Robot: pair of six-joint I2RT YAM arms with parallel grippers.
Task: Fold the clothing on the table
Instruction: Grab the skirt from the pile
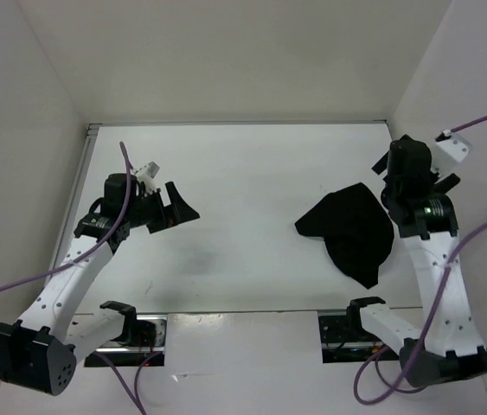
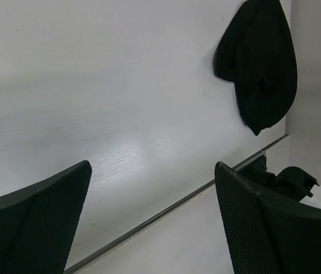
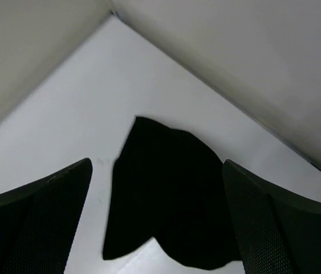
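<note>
The clothing [image 1: 351, 232] is a black, crumpled piece of fabric lying on the right half of the white table [image 1: 243, 173]. The left wrist view has the clothing [image 2: 260, 63] at its top right; the right wrist view has the clothing [image 3: 169, 200] below and between the fingers. My right gripper [image 1: 387, 177] hovers open above the cloth's right edge, holding nothing. My left gripper [image 1: 181, 212] stands open over the left half of the table, well apart from the cloth, with nothing between its fingers. The left gripper [image 2: 151, 188] and the right gripper [image 3: 157, 188] both show wide gaps.
White upright walls [image 1: 44, 104] close in the table at the left, back and right. A thin metal rim [image 2: 166, 208] runs along the table's near edge. The arm bases [image 1: 131, 328] sit at that near edge, with purple cables [image 1: 1, 294] trailing from both arms.
</note>
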